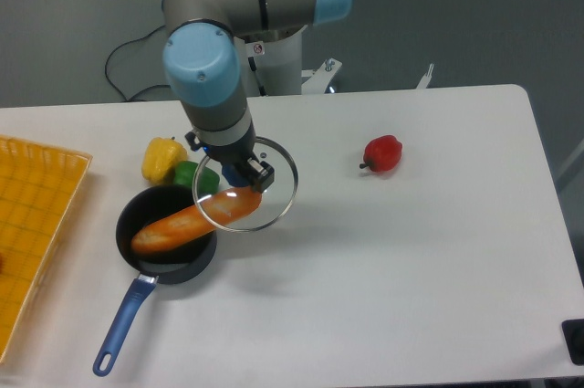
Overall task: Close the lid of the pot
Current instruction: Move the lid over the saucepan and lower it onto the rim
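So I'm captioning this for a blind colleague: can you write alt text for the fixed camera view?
A robot gripper holds a glass pot lid by its blue knob above a white table, just right of a black pot with a baguette sticking out. Yellow and green peppers sit behind the pot, a red pepper farther right.

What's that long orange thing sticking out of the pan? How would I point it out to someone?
Start at the white table and find the black pot with the blue handle, near the left front. Lying across it is a bread loaf, one end poking over the rim under the glass lid. It is long and orange-brown; the peppers nearby are small and round.
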### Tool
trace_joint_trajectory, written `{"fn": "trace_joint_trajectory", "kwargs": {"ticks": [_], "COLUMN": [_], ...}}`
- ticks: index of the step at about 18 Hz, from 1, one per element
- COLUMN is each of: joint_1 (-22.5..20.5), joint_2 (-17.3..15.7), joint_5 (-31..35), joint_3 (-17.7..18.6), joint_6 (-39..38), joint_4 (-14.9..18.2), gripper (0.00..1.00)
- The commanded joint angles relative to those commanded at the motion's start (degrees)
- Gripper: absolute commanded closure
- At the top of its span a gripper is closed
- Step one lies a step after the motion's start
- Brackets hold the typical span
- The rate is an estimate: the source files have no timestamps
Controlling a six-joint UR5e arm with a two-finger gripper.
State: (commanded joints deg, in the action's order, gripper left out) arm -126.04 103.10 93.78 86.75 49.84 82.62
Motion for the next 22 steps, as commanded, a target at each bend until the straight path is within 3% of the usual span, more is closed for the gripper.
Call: {"fn": "trace_joint_trajectory", "kwargs": {"ticks": [7,22], "joint_1": [3.9,7.1], "joint_2": [1.0,4.7], "joint_5": [3.3,3.2], "joint_3": [-0.4,-1.4], "joint_6": [-4.2,-8.7], "joint_4": [0.4,-1.3], "gripper": [0.47,0.46]}}
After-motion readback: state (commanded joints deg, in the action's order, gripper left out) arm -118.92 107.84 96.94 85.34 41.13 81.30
